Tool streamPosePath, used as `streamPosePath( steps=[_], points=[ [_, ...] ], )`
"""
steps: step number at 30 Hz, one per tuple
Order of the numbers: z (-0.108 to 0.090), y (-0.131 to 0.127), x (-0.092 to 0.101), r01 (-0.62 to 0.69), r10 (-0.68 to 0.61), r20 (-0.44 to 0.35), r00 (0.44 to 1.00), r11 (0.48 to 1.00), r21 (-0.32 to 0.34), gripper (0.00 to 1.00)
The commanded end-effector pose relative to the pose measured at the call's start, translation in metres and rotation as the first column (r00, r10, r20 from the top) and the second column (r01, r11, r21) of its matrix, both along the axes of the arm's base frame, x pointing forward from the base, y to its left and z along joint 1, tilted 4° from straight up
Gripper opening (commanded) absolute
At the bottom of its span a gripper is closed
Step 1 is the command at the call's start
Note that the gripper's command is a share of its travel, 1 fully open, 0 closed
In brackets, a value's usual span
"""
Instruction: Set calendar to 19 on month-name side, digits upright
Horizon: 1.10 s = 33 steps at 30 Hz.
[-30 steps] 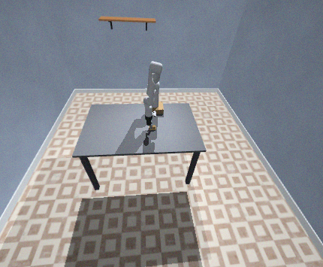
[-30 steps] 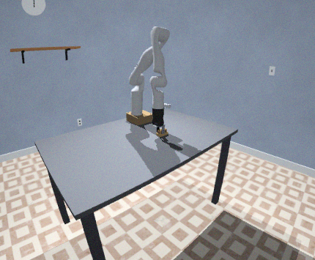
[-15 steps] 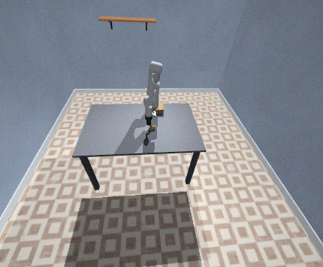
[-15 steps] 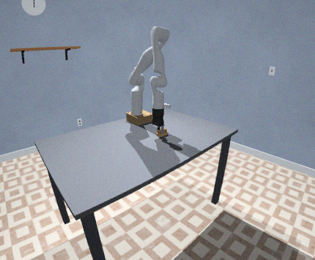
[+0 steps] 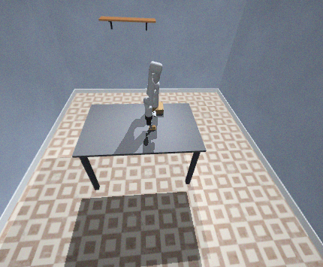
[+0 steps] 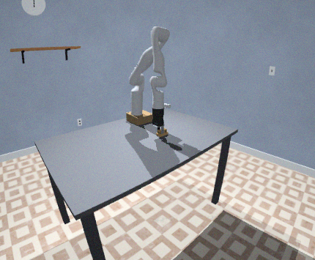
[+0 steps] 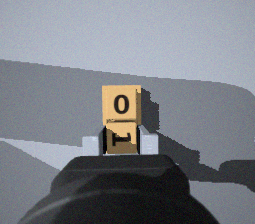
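Grey tabletop (image 5: 107,131) (image 6: 105,157) (image 7: 188,40) beneath, cube marked 1 (image 7: 121,138) between the fingers.

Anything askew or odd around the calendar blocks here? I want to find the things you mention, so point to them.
Yes, mildly: in the wrist view, the near cube (image 7: 114,144) between the gripper's (image 7: 121,141) fingers shows a 1 lying on its side, while the 0 on the far cube (image 7: 108,112) looks upright. Nothing looks spilled or damaged.

The 0 cube (image 7: 121,104) lies directly beyond the 1 cube (image 7: 121,138), between the fingers
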State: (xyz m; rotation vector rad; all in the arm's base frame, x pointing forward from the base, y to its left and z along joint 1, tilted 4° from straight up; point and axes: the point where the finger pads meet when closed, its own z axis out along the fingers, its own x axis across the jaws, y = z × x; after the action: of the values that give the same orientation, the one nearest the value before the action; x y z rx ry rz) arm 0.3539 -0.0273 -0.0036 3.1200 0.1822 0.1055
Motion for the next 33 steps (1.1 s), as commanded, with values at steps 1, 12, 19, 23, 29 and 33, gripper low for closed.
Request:
streamPosePath(
  steps=[1, 12, 19, 23, 29, 33],
  points=[
    [0.0, 0.0, 0.0, 0.0, 0.0, 0.001, 1.0, 1.0, 0.0, 0.57],
    [0.0, 0.0, 0.0, 0.0, 0.0, 0.001, 1.0, 1.0, 0.0, 0.57],
    [0.009, 0.0, 0.0, 0.0, 0.0, 0.001, 1.0, 1.0, 0.0, 0.57],
    [0.016, 0.0, -0.001, 0.0, 0.0, 0.001, 1.0, 1.0, 0.0, 0.57],
    [0.045, 0.0, -0.003, 0.0, 0.0, 0.001, 1.0, 1.0, 0.0, 0.57],
    [0.066, 0.001, -0.004, 0.0, 0.0, 0.001, 1.0, 1.0, 0.0, 0.57]
  ],
)
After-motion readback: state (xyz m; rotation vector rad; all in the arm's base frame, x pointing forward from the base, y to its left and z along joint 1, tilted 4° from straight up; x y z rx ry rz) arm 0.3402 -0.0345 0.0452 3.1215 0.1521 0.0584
